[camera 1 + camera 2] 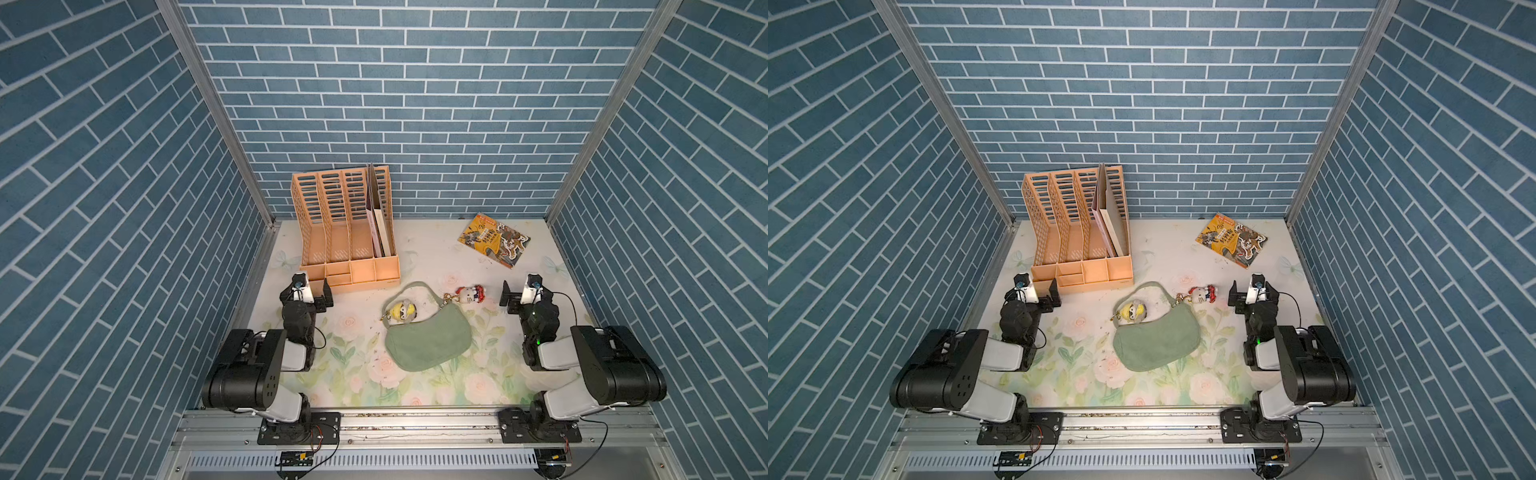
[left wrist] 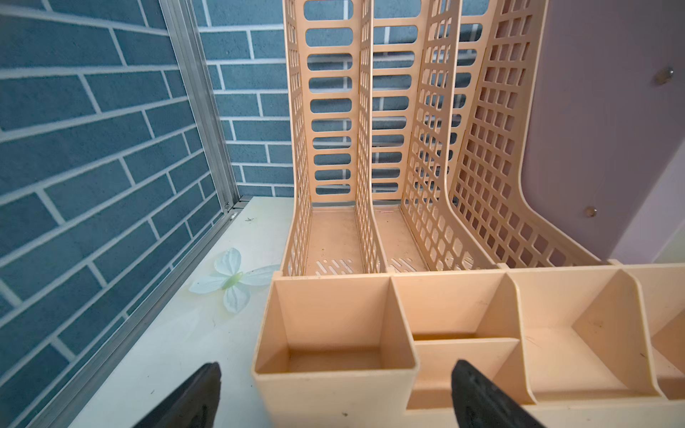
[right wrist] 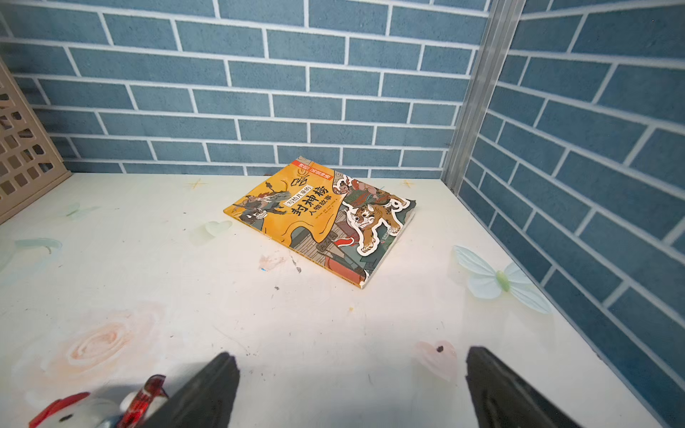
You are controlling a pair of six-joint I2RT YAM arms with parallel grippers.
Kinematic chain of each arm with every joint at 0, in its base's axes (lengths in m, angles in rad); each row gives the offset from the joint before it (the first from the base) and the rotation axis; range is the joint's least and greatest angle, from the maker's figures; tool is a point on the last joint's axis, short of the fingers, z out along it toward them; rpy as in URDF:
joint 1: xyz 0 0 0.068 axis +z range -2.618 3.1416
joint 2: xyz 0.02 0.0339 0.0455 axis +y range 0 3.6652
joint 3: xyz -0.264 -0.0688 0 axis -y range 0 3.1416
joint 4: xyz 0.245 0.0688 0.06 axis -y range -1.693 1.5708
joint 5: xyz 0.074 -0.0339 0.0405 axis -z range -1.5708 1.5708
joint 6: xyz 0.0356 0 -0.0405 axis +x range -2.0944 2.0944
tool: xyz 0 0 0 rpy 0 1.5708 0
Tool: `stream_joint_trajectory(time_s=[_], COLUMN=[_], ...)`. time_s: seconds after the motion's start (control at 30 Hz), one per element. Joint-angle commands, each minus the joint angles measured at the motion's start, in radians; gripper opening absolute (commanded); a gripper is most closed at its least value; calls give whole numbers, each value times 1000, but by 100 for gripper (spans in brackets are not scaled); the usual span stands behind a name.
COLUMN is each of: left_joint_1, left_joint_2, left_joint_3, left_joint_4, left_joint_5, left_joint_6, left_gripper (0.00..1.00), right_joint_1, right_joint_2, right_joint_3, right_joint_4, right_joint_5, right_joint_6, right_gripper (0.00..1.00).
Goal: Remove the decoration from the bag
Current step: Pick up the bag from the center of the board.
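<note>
**Sage-green shoulder bag lies mid-desk, charms at its strap**

The bag (image 1: 428, 340) lies flat on the floral desk (image 1: 436, 257), between both arms. A yellow plush charm (image 1: 402, 311) sits within its strap loop. A white cat charm (image 1: 469, 294) lies by the strap's right end. The left end effector (image 2: 335, 398) is released at the orange file rack's (image 1: 349, 232) front corner. The right end effector (image 3: 356, 392) is released beside the cat charm.

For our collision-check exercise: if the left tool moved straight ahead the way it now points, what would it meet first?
Most likely the rack: its front corner compartment lies directly ahead of the open left tool and seems close, though depth is hard to judge.
</note>
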Motion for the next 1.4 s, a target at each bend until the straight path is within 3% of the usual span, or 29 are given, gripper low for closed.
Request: stream_joint_trajectory(time_s=[0.0, 0.93, 1.0, 1.2, 1.3, 1.37], left_joint_1=[-6, -6, -14, -74, -101, -116], left_joint_2=[12, 7, -32, -255, -349, -420], left_joint_3=[15, 10, -6, 19, 49, 80], left_joint_4=[22, 28, 22, -193, -351, -483], left_joint_5=[-9, -6, -13, -199, -286, -334], left_joint_6=[6, 8, 14, -13, -117, -183], left_gripper=[99, 100, 100, 100, 100, 100], right_joint_1=[-5, -3, 6, 75, 135, 142], right_joint_2=[11, -20, -99, -296, -363, -392], right_joint_3=[17, 23, 63, 219, 336, 405], right_joint_4=[26, 2, -126, -539, -804, -983], right_joint_5=[12, 15, 58, 233, 369, 334], right_joint_6=[-21, -23, -22, 98, 168, 213], right_gripper=[100, 100, 100, 100, 100, 100])
